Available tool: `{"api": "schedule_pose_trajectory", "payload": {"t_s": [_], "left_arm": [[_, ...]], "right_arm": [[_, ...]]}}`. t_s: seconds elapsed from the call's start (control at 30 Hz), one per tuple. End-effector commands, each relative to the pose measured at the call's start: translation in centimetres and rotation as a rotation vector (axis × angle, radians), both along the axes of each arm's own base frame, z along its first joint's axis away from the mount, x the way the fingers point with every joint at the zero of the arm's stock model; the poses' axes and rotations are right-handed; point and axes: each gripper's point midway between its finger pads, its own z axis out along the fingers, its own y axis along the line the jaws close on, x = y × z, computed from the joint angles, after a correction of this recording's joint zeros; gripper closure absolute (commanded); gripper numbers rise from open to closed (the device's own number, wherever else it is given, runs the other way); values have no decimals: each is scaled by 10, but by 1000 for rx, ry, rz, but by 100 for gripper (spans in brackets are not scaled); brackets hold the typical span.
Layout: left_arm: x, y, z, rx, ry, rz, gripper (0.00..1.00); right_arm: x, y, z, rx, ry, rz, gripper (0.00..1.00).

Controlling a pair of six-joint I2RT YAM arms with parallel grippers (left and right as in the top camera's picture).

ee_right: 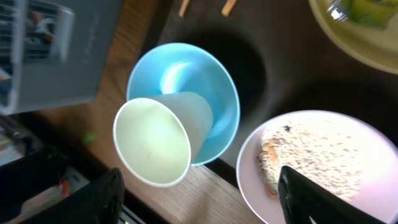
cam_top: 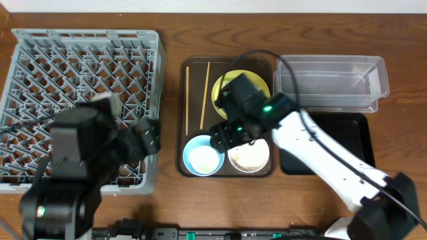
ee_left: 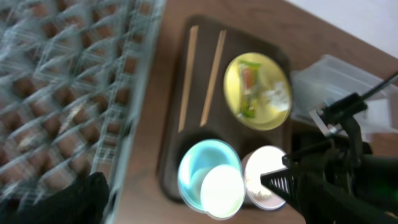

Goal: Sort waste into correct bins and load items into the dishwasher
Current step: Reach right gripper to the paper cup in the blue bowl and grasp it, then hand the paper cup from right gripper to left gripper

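- Chopsticks lie parallel in the brown tray's left half, pointing far edge to near edge
- Blue bowl, at the near-left corner, holds a cup tipped toward the near edge
- Right gripper above it, fingers apart, empty
- Left gripper left of the tray, fingers apart

My table reads as brown wood, grain visible, with a soft sheen. The dish rack looks like matt grey moulded plastic. I see pale bare wood in the chopsticks, lying on a smooth, dull brown tray. The yellow plate and light blue bowl are glossy; the pale cup is smooth and duller. Food scraps in the white bowl look grainy. The tub is clear plastic, the black tray glossy.
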Motion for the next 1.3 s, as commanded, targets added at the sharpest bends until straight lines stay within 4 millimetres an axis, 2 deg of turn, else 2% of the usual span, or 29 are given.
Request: {"api": "schedule_pose_trajectory", "payload": {"t_s": [0.0,0.1,0.17,0.23,0.37,0.4,0.43,0.5,0.67,0.8,0.93,1.03,1.13,1.27], "left_arm": [[-14,21,-3,35,40,109,4],[-28,37,-16,88,116,173,7],[-33,40,-20,97,144,186,7],[-37,40,-23,99,165,188,7],[-41,40,-26,100,183,186,7],[-41,40,-26,100,183,186,7],[-41,40,-26,99,183,186,7],[-40,39,-25,92,182,180,7],[-26,15,-12,24,95,44,7],[-11,-6,2,-71,30,-44,7],[0,-53,18,-254,-12,-299,7],[4,-76,21,-368,9,-441,13],[6,-93,28,-505,15,-578,14],[-2,-107,63,-743,-84,-790,10]], "right_arm": [[0,10,-15,-64,-6,-40,30],[-5,23,-39,-98,14,-4,51],[-5,25,-54,-129,22,-5,65],[-5,24,-63,-151,46,-37,71],[-2,26,-64,-143,41,-40,77],[-2,26,-63,-141,39,-40,83],[-1,26,-63,-138,38,-43,95],[2,25,-54,-116,35,-40,99],[17,27,8,72,-52,34,99],[44,6,75,189,-190,-42,99],[43,-5,136,375,-305,56,99],[36,-17,163,457,-351,105,99],[26,-25,177,507,-369,160,99],[1,-19,196,661,-371,339,99]]}}
